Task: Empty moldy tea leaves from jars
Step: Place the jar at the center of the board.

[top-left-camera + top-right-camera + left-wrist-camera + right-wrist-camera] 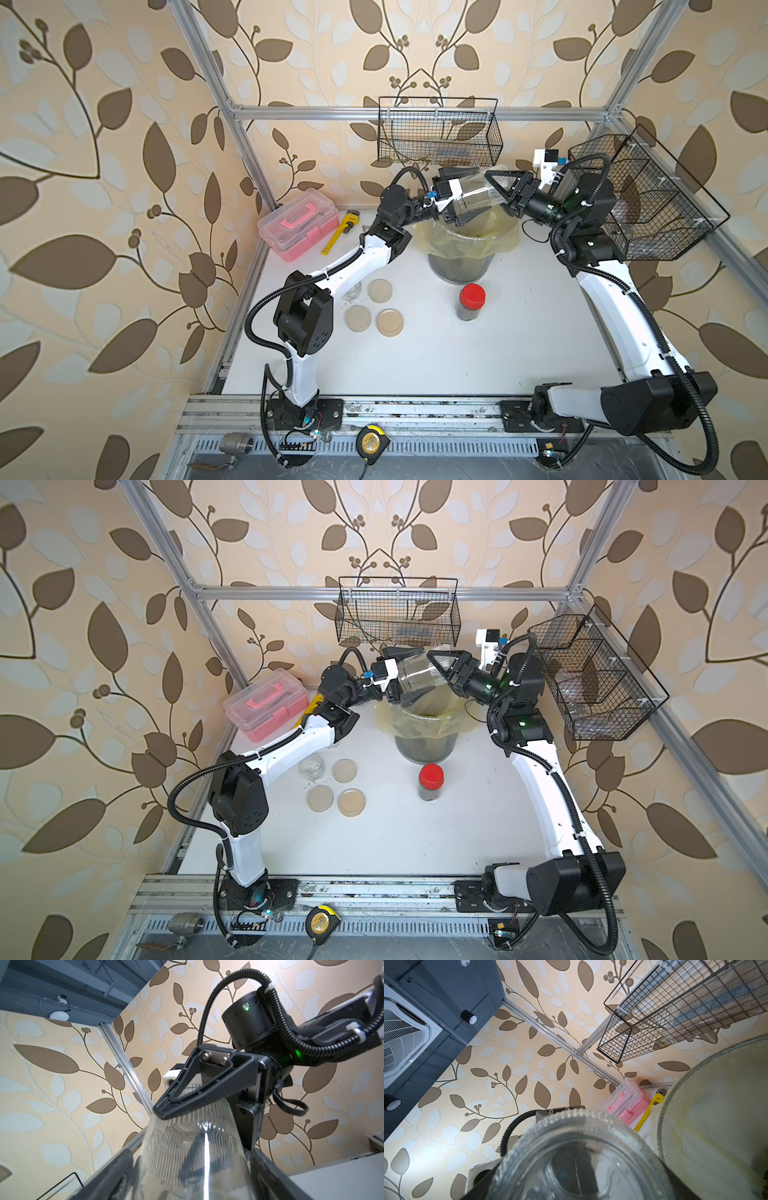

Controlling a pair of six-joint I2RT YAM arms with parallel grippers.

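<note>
Top views: held jar point(471, 199) above bin point(457, 270), seemingly emptied.
Remaining: red-lidded jar point(472, 301) near bin, full.
Grip: right gripper point(496, 191) pinches held jar; left gripper point(482, 188) astride, unclear.

A pink toolbox point(297, 226) sits on the white surface point(457, 365) beside a yellow pipe wrench point(338, 233), near a plastic-lined grey bin point(457, 270).

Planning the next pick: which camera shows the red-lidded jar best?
A top view: the red-lidded jar stands upright and unobstructed on the white table, near the lined bin, dark contents visible through the glass. Both top views show it about equally; neither wrist view shows it at all.
</note>
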